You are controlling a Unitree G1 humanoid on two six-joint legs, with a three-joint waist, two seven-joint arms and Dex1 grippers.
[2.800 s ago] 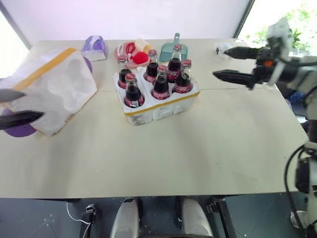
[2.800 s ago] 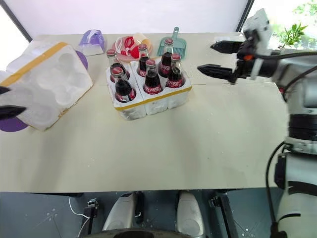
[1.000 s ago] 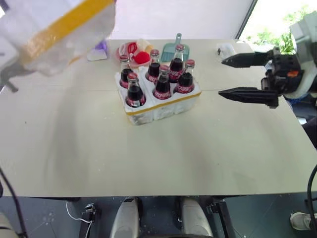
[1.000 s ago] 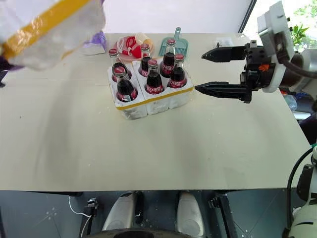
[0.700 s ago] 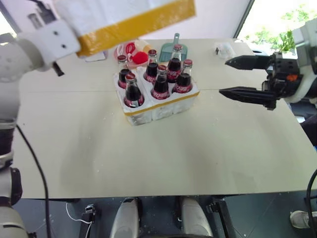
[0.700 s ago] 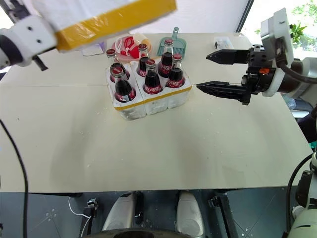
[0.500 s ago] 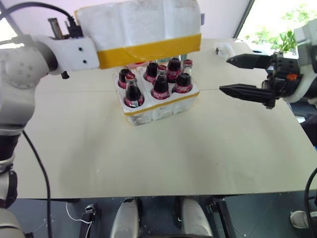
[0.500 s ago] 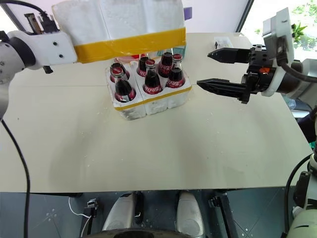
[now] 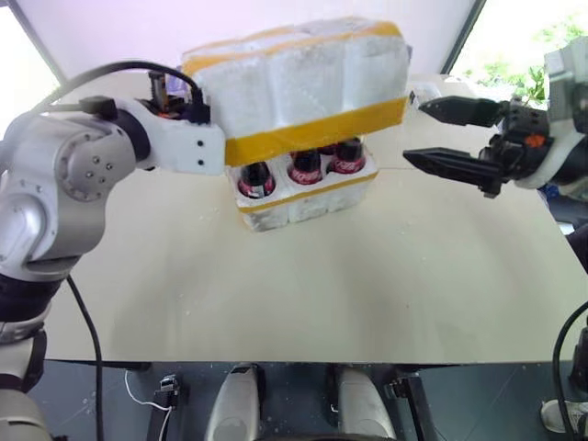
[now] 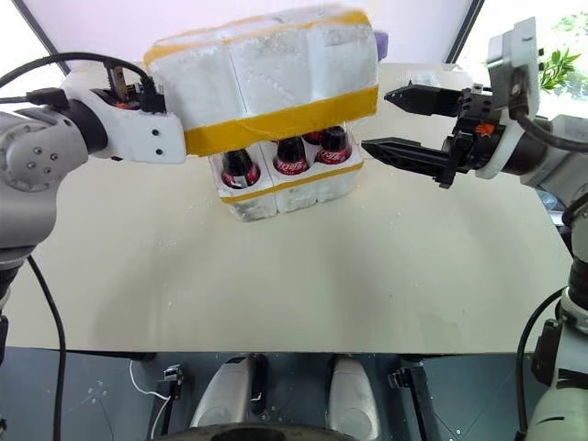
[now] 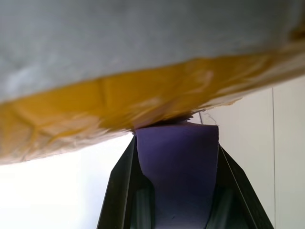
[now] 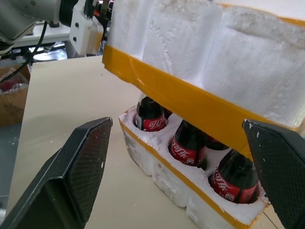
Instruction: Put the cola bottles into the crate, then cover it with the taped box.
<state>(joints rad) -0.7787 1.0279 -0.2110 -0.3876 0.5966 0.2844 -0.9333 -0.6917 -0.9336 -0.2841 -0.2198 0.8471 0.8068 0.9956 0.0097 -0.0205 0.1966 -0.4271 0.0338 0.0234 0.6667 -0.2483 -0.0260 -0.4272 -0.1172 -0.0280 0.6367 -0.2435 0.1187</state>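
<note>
The large hollow white foam shell with ribbed sides and wide yellow tape bands (image 9: 299,87) hangs tilted over the low white foam tray with a yellow tape strip round its rim (image 9: 308,197), which sits on the pale beige table (image 9: 303,285). The shell's lower edge hides the necks and caps of the small glass bottles of dark cola with red labels (image 9: 303,168); the lower bodies of the front three show beneath it, standing in the tray's wells. The left gripper (image 11: 176,143) is clenched on the shell's edge at its left side, with something purple pinched between its black fingers. The right gripper (image 9: 439,134) hovers just to the right of the shell and tray, its two fingers spread wide and holding nothing, pointing toward the shell. Some of what lies on the far part of the table is hidden behind the shell.
</note>
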